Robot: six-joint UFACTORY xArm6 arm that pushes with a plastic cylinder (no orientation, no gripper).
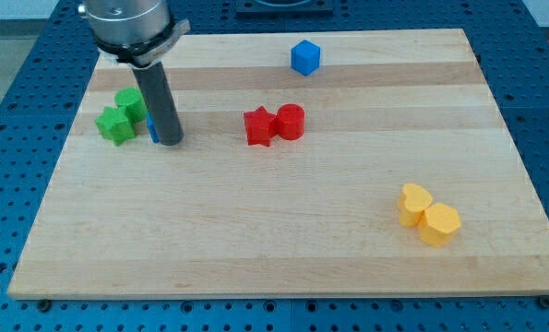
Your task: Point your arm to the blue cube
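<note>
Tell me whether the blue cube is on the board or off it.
On the board. The blue cube sits on the wooden board near its top edge, apart from the other blocks. My tip is far to its left.

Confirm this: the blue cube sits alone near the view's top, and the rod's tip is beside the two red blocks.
Not quite. In the camera view my tip is beside the two green blocks, not the red blocks. The blue cube does sit alone near the view's top.

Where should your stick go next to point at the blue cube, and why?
Probably toward the view's upper right. My tip sits beside the green blocks at the view's left, while the blue cube stands alone near the top edge. The red blocks lie lower, so a path above them looks clear.
</note>
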